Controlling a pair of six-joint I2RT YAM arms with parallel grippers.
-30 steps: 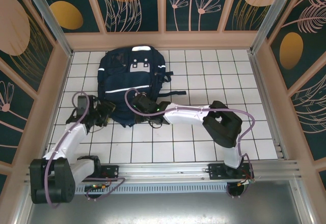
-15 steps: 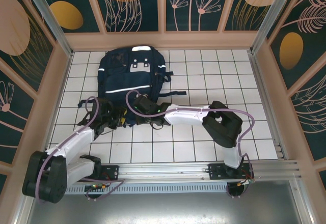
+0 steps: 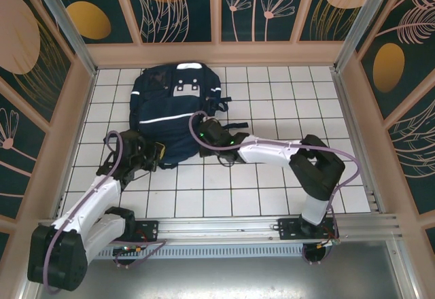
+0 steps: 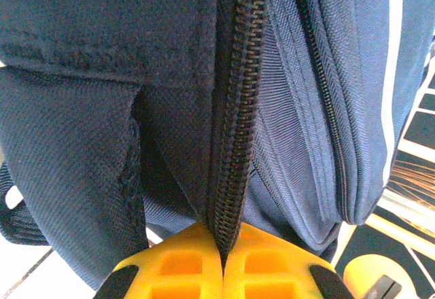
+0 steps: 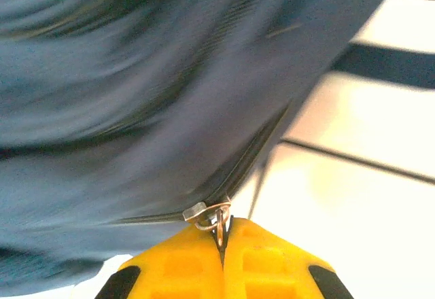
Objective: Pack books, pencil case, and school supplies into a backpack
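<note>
Navy backpack (image 3: 170,105), left claw (image 4: 223,248) tight on zipper seam (image 4: 231,109), right claw (image 5: 222,234) tight on zipper pull (image 5: 207,214).

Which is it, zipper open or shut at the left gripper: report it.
Shut there: in the left wrist view the zipper teeth run meshed down the backpack into the closed left gripper. Farther along, cannot tell.

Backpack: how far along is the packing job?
Done: the zipper looks meshed shut along the stretch in the left wrist view. In hand: the left gripper is clamped on that zipper at the edge of the backpack, and the right gripper pinches the zipper pull. Left: probably running the pull to its end; what's inside the bag can't be seen.
</note>
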